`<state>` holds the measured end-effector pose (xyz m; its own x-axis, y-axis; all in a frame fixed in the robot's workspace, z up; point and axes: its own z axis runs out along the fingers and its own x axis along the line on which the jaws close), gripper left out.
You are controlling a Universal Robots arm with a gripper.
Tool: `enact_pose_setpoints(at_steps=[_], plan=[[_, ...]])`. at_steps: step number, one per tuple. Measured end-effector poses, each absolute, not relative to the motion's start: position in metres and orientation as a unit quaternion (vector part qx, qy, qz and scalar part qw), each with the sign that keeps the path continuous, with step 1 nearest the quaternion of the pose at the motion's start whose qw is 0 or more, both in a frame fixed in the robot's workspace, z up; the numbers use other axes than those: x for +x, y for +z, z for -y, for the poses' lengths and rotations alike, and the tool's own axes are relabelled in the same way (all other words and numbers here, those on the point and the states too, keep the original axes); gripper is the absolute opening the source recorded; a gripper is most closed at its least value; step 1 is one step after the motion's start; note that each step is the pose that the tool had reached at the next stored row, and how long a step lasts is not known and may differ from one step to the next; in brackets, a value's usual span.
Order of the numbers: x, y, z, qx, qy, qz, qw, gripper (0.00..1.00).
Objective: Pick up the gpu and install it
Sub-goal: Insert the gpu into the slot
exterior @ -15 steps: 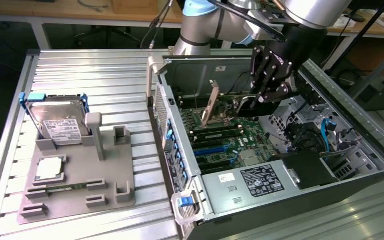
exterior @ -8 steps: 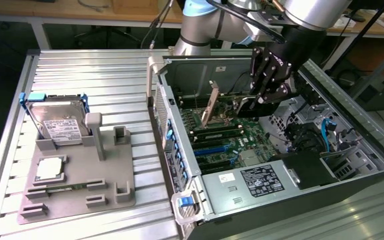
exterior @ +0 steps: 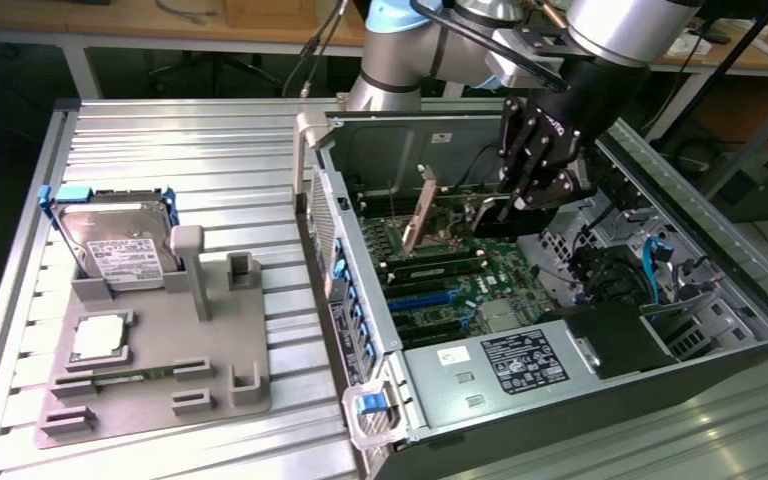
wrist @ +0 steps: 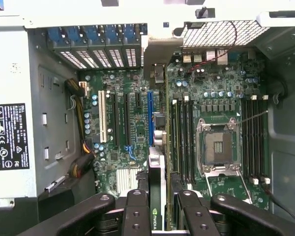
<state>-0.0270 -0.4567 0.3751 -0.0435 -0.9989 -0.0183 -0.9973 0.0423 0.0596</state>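
Observation:
The gpu (wrist: 156,169) shows edge-on in the wrist view, a dark card with a green logo, clamped between two black fingers (wrist: 136,209). My gripper (wrist: 160,199) is shut on it. The card hangs above the motherboard (wrist: 132,147), roughly in line with the long blue slot (wrist: 150,115). In the exterior view my gripper (exterior: 524,205) reaches down into the open computer case (exterior: 357,300), with the gpu (exterior: 494,218) dark below the fingers, over the board. Whether the card's edge touches a slot I cannot tell.
An open CPU socket (wrist: 217,145) with its raised frame (exterior: 424,210) sits beside the card, flanked by RAM slots. The power supply (exterior: 524,360) fills the case's near end. A grey fixture tray (exterior: 157,400) on the exterior view's left holds a hard drive (exterior: 117,250) and a CPU (exterior: 100,337).

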Motion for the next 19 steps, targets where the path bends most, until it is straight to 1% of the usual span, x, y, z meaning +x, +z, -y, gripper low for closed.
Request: enact_pose_setpoints(at_steps=[19], plan=[[-0.027,0.355,0.457,0.691,-0.028,0.722,0.014,0.27]])
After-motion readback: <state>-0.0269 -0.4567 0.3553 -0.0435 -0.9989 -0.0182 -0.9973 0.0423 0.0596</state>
